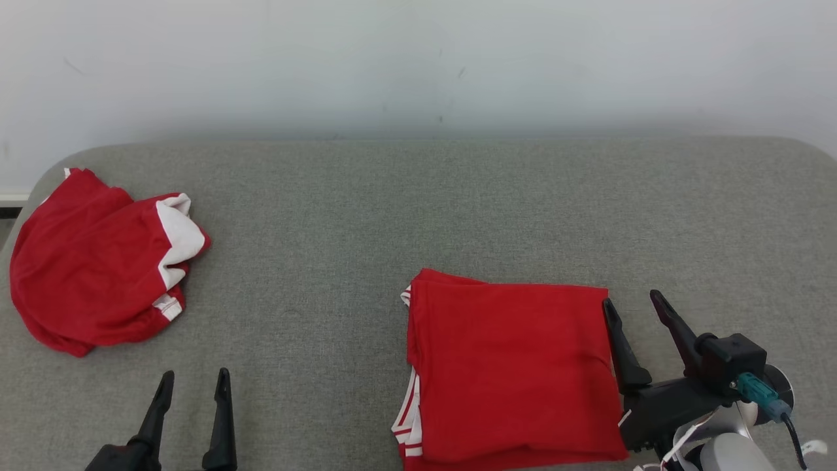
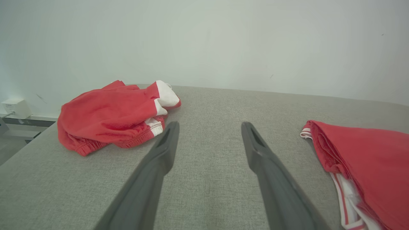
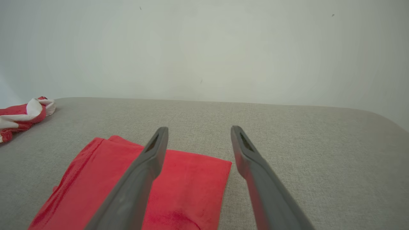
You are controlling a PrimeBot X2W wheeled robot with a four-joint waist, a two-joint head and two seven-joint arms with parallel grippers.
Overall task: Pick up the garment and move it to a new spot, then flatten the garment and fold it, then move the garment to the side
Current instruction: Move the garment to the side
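Observation:
A red garment [image 1: 510,366] with white trim lies folded into a neat rectangle on the grey table, front right of centre; it also shows as the folded garment [image 2: 367,166] in the left wrist view and the folded garment [image 3: 179,191] in the right wrist view. My right gripper [image 1: 633,302] stands open just off its right edge, one finger over the cloth border, holding nothing. My left gripper [image 1: 195,378] is open near the front left edge, empty. A crumpled red and white garment [image 1: 98,261] lies at the far left, seen too as the crumpled garment [image 2: 115,118].
The grey fabric table [image 1: 418,196] runs back to a pale wall [image 1: 418,65]. Its left edge and rounded corner lie just past the crumpled garment. A small white box [image 2: 16,108] sits by the wall beyond that edge.

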